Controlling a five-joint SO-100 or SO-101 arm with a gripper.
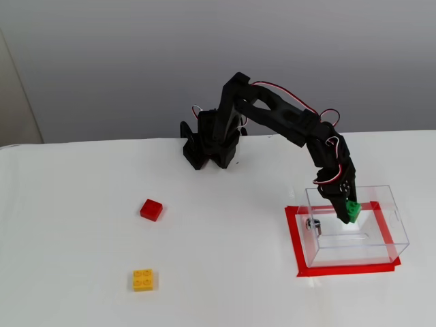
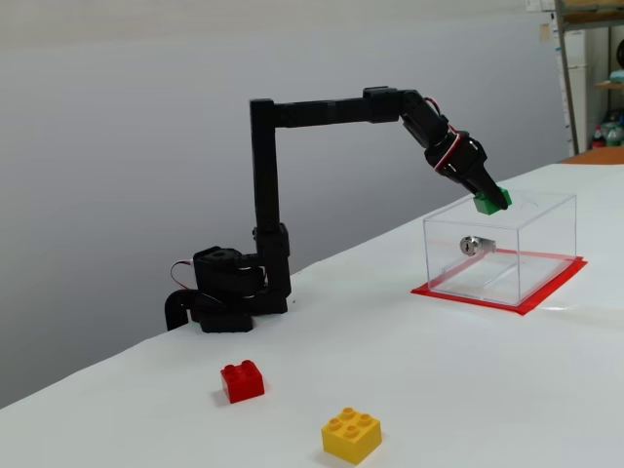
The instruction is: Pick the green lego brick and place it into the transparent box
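While the arm reaches out from its base over the white table (image 1: 82,177), the gripper (image 1: 350,212) has its jaws clamped on the green lego brick (image 1: 353,210), which hangs at the open top of the transparent box (image 1: 392,225). From the side, the brick (image 2: 491,202) sits right at the level of the box's upper rim (image 2: 546,200), tilted with the fingers, and not resting on the floor inside. The box stands on a red tape rectangle (image 1: 293,238), with a small metal fitting (image 2: 470,245) on the wall facing the arm. Well apart, toward the left in the high view, lie the red brick (image 1: 151,209) and, nearer the camera, the yellow brick (image 1: 143,280). No writing or brand mark can be read on anything.
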